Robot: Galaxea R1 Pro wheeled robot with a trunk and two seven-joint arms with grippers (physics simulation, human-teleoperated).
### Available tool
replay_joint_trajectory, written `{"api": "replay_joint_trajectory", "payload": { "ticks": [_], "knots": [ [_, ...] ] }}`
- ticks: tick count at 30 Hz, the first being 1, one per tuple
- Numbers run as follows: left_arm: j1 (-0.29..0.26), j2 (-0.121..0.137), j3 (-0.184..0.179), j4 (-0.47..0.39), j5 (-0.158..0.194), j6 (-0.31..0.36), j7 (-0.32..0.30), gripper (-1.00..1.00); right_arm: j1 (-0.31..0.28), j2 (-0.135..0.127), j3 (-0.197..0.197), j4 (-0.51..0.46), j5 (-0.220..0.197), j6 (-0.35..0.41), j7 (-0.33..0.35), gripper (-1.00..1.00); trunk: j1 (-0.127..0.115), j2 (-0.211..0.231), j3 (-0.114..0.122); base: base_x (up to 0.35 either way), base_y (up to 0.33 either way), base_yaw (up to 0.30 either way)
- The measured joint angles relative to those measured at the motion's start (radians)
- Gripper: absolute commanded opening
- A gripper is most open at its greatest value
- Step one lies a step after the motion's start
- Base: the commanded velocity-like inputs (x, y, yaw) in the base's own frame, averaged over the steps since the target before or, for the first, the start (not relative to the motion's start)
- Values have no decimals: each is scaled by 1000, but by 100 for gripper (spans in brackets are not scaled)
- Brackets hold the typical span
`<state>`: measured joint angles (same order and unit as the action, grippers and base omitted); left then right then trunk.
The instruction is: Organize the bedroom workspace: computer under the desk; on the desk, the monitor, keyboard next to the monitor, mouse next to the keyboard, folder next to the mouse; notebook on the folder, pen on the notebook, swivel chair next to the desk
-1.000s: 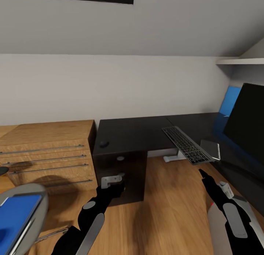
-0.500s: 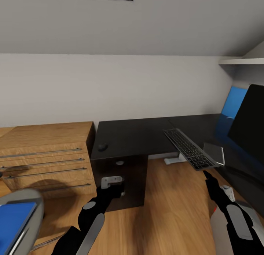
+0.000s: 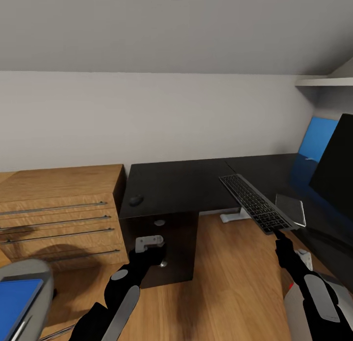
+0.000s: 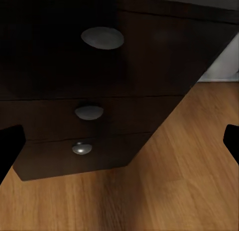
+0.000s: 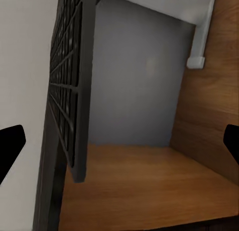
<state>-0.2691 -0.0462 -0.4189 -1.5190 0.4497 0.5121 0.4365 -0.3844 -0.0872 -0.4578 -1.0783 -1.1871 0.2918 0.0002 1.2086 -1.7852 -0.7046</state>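
The desk (image 3: 176,182) has a glossy black top and a dark drawer unit (image 4: 59,66) with round silver knobs. The mouse (image 3: 136,200) lies near the desk's left front corner. The keyboard (image 3: 255,202) slants over the desk's inner edge, seen edge-on as a keyboard (image 5: 69,91) in the right wrist view. My right gripper (image 3: 279,233) is at its near end, fingers wide apart, open (image 5: 119,141). The monitor (image 3: 338,164) stands at the right. My left gripper (image 3: 156,255) hangs open (image 4: 119,146) before the drawers. The blue folder (image 3: 17,302) lies on the swivel chair (image 3: 34,272).
A low light-wood cabinet (image 3: 63,204) with bar handles stands left of the desk. A blue panel (image 3: 316,137) leans at the back right under a white shelf (image 3: 323,81). The desk's white leg (image 3: 235,214) stands on the wood floor (image 3: 230,282).
The whole view has shifted, so the camera moved; chair and folder sit further off the lower left. My right gripper's tip has closed the small gap to the keyboard's near end.
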Motion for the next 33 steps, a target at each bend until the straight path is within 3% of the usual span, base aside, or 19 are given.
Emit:
{"api": "replay_joint_trajectory", "payload": {
  "ticks": [23, 24, 33],
  "knots": [
    [0, 2, 0, 17, -1, 0, 1, 100, 0, 1, 1, 0, -8, -1, 1, 100, 0, 0, 0, 122, 0, 0],
    [0, 2, 0, 18, -1, 0, 1, 100, 0, 1, 1, 0, -8, -1, 1, -100, 0, 0, 0, 27, 0, 0],
    [0, 2, 0, 23, -1, 0, 2, 100, 0, 2, 4, -3, -7, -2, 1, -100, 0, 0, 0, 6, 0, 0]
  ]
}}
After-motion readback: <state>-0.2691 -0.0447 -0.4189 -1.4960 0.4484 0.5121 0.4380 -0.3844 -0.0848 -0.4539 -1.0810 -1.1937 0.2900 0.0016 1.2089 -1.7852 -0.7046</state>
